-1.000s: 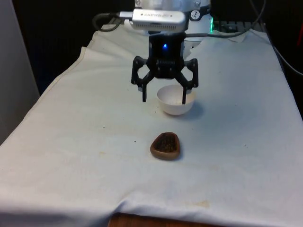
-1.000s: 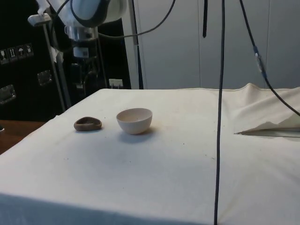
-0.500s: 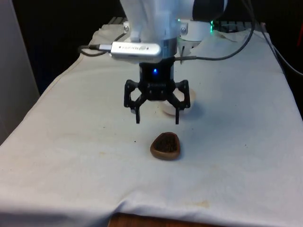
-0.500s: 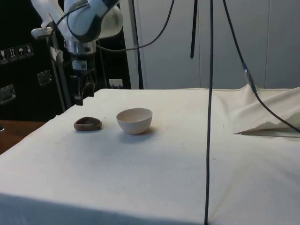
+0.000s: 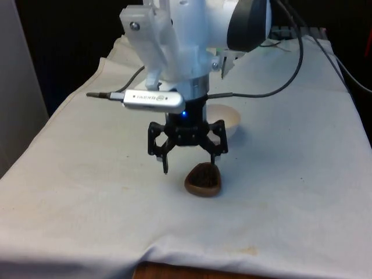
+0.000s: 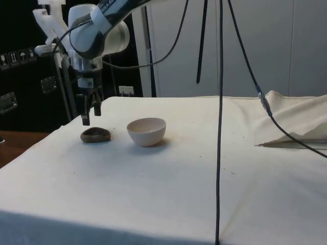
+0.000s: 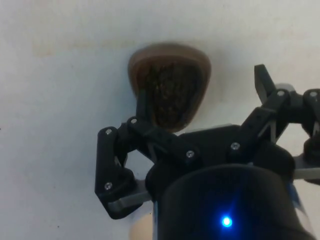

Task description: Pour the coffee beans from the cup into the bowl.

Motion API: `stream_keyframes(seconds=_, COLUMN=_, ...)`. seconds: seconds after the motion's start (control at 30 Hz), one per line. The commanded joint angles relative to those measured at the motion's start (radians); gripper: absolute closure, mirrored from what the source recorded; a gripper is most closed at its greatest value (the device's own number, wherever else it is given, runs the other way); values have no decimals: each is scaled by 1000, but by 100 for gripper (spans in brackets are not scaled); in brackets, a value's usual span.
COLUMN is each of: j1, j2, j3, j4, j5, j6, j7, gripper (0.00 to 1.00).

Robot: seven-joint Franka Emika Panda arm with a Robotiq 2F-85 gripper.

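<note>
**Gripper spread wide above the cup**

My black two-finger gripper hangs released, holding nothing, over the white cloth-covered table. I see the white round bowl beside the brown rounded cup (beans inside).

Light falls evenly from above, and the white cloth reads bright in the front view against a black, unlit background. The side view is a little warmer, with pale cabinet doors behind and a soft, faint shadow under the bowl. The cup throws almost no shadow. In the wrist view the cloth looks cooler and greyer, the gripper is dark with little detail, and its near body is out of focus. No strong glare shows on the cloth.
</note>
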Motion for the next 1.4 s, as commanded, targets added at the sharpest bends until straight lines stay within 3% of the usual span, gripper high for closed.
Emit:
stream_keyframes(seconds=0.0, j1=-1, j2=8, j3=0, j4=9, j5=2, j6=-2, j7=-3, gripper=0)
stream_keyframes(seconds=0.03, j1=-8, j2=21, j3=6, j4=25, j5=8, j6=-14, j7=-14, gripper=0)
stream_keyframes(seconds=0.23, j1=-14, j2=57, j3=-1, j4=52, j5=20, j6=-11, j7=-42, gripper=0)
stream_keyframes(seconds=0.27, j1=-8, j2=54, j3=-7, j4=47, j5=16, j6=-4, j7=-35, gripper=0)
stream_keyframes(seconds=0.3, j1=-16, j2=60, j3=-1, j4=52, j5=21, j6=-10, j7=-48, gripper=0)
stream_keyframes(seconds=0.37, j1=-20, j2=66, j3=-2, j4=53, j5=26, j6=-5, j7=-63, gripper=0)
stream_keyframes(seconds=0.53, j1=-17, j2=66, j3=-9, j4=47, j5=29, j6=-2, j7=-73, gripper=0)
stream_keyframes(seconds=0.6, j1=-23, j2=76, j3=-6, j4=59, j5=32, j6=-4, j7=-86, gripper=0)
stream_keyframes(seconds=1.0, j1=-25, j2=93, j3=-5, j4=73, j5=34, j6=2, j7=-89, gripper=0)
stream_keyframes(seconds=1.2, j1=-21, j2=91, j3=-9, j4=68, j5=31, j6=4, j7=-86, gripper=34)
stream_keyframes(seconds=1.27, j1=-24, j2=97, j3=-6, j4=75, j5=35, j6=4, j7=-89, gripper=40)
stream_keyframes(seconds=1.37, j1=-24, j2=98, j3=-5, j4=77, j5=37, j6=5, j7=-89, gripper=61)
